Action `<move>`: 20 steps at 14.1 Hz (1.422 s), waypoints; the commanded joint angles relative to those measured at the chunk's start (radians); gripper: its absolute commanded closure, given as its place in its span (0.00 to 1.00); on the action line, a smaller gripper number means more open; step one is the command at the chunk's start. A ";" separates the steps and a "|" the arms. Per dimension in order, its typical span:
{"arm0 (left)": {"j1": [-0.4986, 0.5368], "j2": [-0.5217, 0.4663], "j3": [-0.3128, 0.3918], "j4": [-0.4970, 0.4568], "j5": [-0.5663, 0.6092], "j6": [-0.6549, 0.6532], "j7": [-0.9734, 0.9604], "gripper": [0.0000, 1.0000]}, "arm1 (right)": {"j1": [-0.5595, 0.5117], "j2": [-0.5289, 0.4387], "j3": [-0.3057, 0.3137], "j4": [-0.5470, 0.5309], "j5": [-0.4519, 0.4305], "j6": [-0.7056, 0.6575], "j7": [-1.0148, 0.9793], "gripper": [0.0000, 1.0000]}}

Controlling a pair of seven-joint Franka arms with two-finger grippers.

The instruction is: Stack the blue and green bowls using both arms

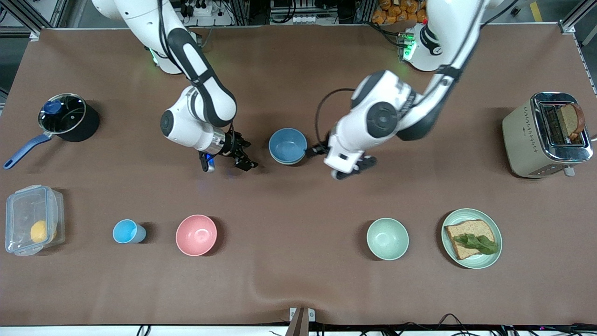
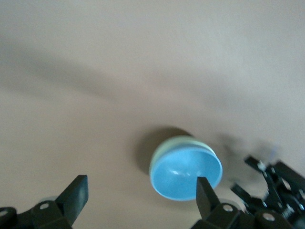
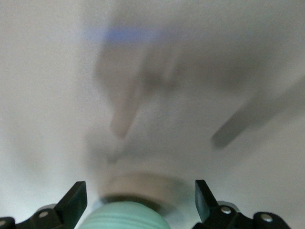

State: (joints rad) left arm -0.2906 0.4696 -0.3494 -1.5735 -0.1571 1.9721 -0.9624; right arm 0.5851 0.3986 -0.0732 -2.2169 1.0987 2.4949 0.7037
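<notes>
The blue bowl sits nested in the green bowl, of which only a thin rim shows beneath it, near the middle of the bench and somewhat toward the edge where the robots' bases stand. In the left wrist view the blue bowl shows its hollow, with the pale green rim peeping round its upper edge. The right gripper hangs low just beside the stacked bowls, on the side toward the right arm's end of the bench, its fingers spread wide and holding nothing. The left gripper hangs just beside the bowls toward the left arm's end, its fingers likewise spread wide and empty. Along the bench edge nearest the front camera stand a clear lidded box, a light-blue cup, a pink bowl, a pale mint bowl and a plate bearing bread and a leaf. A pot stands near the right arm's end and a toaster near the left arm's end.
</notes>
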 commanded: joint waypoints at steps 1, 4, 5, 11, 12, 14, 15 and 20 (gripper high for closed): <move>0.054 -0.064 -0.007 0.010 0.100 -0.080 0.003 0.00 | -0.051 -0.084 -0.083 -0.020 -0.168 -0.201 -0.006 0.00; 0.152 -0.124 -0.007 0.009 0.123 -0.162 0.101 0.00 | -0.050 -0.104 -0.196 0.052 -0.379 -0.416 -0.003 0.00; 0.184 -0.144 -0.007 0.010 0.123 -0.188 0.143 0.00 | -0.050 -0.106 -0.226 0.083 -0.486 -0.476 -0.010 0.00; 0.352 -0.232 -0.008 0.006 0.149 -0.280 0.400 0.00 | -0.053 -0.104 -0.368 0.377 -0.890 -0.819 -0.093 0.00; 0.381 -0.244 -0.011 0.006 0.151 -0.283 0.451 0.00 | -0.054 -0.103 -0.405 0.419 -0.916 -0.849 -0.180 0.00; 0.410 -0.250 -0.010 0.006 0.151 -0.285 0.499 0.00 | -0.065 -0.101 -0.447 0.471 -0.930 -0.896 -0.323 0.00; 0.425 -0.252 -0.008 0.009 0.151 -0.283 0.504 0.00 | -0.067 -0.106 -0.464 0.499 -0.951 -0.924 -0.337 0.00; 0.528 -0.255 -0.008 0.012 0.204 -0.260 0.629 0.00 | -0.054 -0.162 -0.481 0.793 -0.981 -1.145 -0.346 0.00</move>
State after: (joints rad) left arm 0.1936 0.2350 -0.3460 -1.5468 0.0051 1.7008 -0.3800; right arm 0.5220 0.2760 -0.5554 -1.5126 0.1473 1.4230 0.3624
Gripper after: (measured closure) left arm 0.000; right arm 0.000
